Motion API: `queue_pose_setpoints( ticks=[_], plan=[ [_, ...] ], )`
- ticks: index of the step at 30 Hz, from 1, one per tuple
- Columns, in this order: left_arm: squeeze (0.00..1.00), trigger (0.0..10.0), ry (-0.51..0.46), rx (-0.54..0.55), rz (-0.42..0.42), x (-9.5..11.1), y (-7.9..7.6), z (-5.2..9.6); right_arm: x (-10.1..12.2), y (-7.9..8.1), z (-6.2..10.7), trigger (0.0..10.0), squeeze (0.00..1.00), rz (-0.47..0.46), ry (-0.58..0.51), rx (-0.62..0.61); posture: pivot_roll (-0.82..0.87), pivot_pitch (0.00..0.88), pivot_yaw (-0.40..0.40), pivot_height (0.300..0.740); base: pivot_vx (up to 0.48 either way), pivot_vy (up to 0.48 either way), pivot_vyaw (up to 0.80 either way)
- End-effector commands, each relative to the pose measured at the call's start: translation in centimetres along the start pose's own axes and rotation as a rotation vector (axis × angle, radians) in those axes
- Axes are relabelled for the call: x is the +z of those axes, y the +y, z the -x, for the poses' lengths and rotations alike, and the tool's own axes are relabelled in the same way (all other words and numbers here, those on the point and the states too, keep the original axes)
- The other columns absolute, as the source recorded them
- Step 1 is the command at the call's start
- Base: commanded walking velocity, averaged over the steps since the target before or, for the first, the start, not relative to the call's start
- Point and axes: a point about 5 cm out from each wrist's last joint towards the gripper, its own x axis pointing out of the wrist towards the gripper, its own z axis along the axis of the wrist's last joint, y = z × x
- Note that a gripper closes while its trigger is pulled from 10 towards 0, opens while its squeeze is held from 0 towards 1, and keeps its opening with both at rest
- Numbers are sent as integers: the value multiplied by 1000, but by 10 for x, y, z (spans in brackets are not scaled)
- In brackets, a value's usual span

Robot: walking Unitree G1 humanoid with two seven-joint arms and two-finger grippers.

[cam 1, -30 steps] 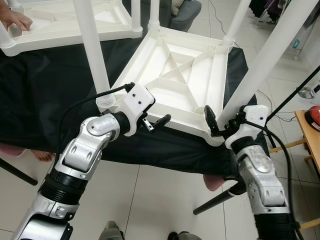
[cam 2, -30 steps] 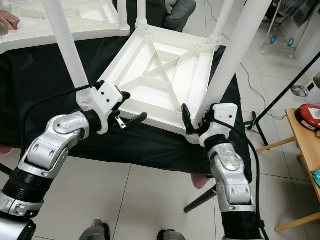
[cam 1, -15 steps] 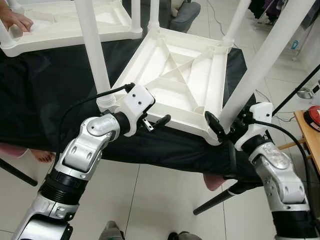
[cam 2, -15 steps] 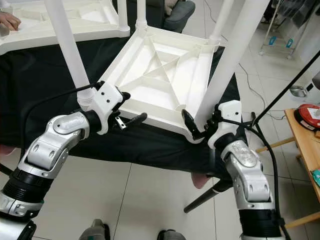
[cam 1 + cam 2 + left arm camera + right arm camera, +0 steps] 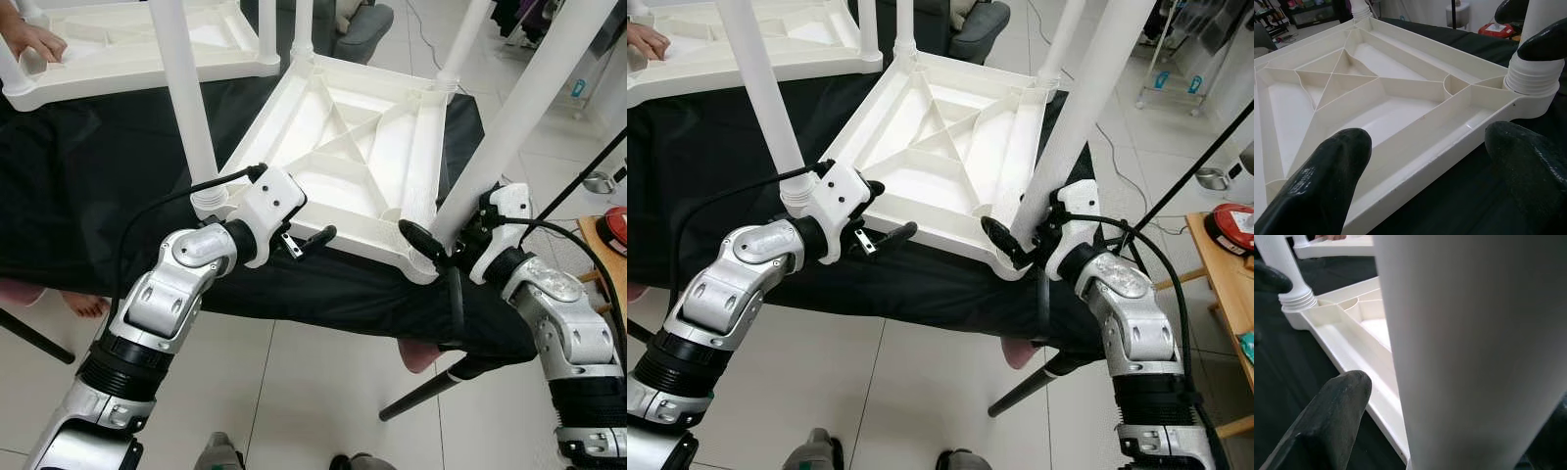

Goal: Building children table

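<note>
Table legs (image 5: 184, 93) cut off by the top edge; person's hand (image 5: 29, 37) partly cropped.
</note>
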Motion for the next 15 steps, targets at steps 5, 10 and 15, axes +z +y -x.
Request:
queue_pose_setpoints(
  ticks=[5, 10, 15],
  plan=[
    [0, 10000, 4, -27, -3, -1, -4, 0, 0, -1, -4, 10000, 0, 13, 25, 74, 151, 143, -21, 740, 0, 0, 0],
    [0, 10000, 9, -35, -6, -1, -5, -2, -1, 0, -6, 0, 0, 21, 31, 94, 159, 148, -26, 740, 0, 0, 0],
    [0, 10000, 62, -58, -41, -5, 1, -9, -6, 1, -6, 0, 0, 0, 35, 68, 168, 151, -33, 740, 0, 0, 0]
  ],
)
